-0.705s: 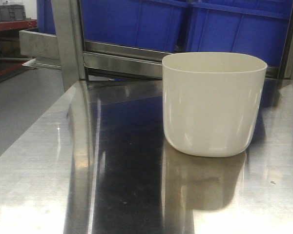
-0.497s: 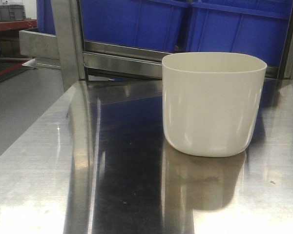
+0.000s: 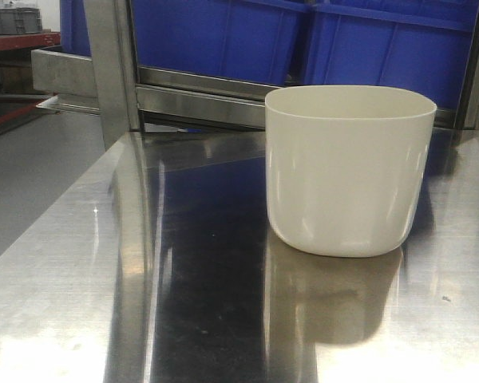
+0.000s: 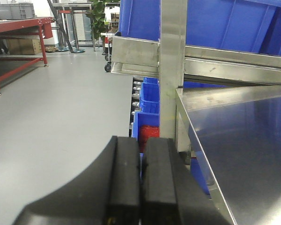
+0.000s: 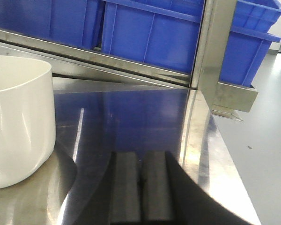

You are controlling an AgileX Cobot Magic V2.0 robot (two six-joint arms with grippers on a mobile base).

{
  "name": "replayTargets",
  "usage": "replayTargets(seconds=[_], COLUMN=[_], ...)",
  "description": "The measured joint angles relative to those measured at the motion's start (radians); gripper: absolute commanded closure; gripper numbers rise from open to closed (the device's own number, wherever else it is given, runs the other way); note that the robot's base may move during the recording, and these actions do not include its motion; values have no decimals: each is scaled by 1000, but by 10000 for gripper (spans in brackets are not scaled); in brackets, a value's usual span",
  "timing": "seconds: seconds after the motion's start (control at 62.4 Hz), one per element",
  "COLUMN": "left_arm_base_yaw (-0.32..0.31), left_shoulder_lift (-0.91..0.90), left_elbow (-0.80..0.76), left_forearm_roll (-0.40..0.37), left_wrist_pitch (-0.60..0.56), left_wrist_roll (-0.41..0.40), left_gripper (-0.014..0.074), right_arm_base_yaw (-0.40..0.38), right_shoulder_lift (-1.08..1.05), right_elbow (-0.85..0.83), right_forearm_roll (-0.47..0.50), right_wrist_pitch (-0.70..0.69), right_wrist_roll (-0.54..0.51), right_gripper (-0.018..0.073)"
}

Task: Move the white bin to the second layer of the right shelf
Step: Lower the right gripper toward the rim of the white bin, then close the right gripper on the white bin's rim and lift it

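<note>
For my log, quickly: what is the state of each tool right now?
Left tool: closed, holding nothing.
Right tool: closed, holding nothing.

I see the white bin (image 3: 350,171) as glossy cream plastic, smooth-walled, with soft highlights. The worktop (image 3: 72,303) under it is brushed steel, shiny enough to mirror the bin and the blue crates (image 3: 223,36), which look like moulded plastic with a mild sheen. The shelf rail (image 3: 199,100) is duller brushed steel. My left pincer (image 4: 141,187) looks matt black and rubbery.
</note>
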Motion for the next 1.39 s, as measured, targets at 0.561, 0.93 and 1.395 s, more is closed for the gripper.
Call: replayTargets(seconds=[0.561,0.93,1.395], left_arm_base_yaw=[0,0,0], left_shoulder_lift=[0,0,0], left_elbow=[0,0,0], left_forearm_roll=[0,0,0], left_wrist_pitch=[0,0,0], left_wrist_roll=[0,0,0], left_gripper=[512,512,512], right_arm_base_yaw=[0,1,206], right_shoulder_lift=[137,602,1013], right_elbow=[-158,-443,-766], right_forearm_roll=[0,-5,-307], right_wrist_pitch=[210,239,631], right_wrist_roll=[0,70,659], right_gripper=[511,510,218])
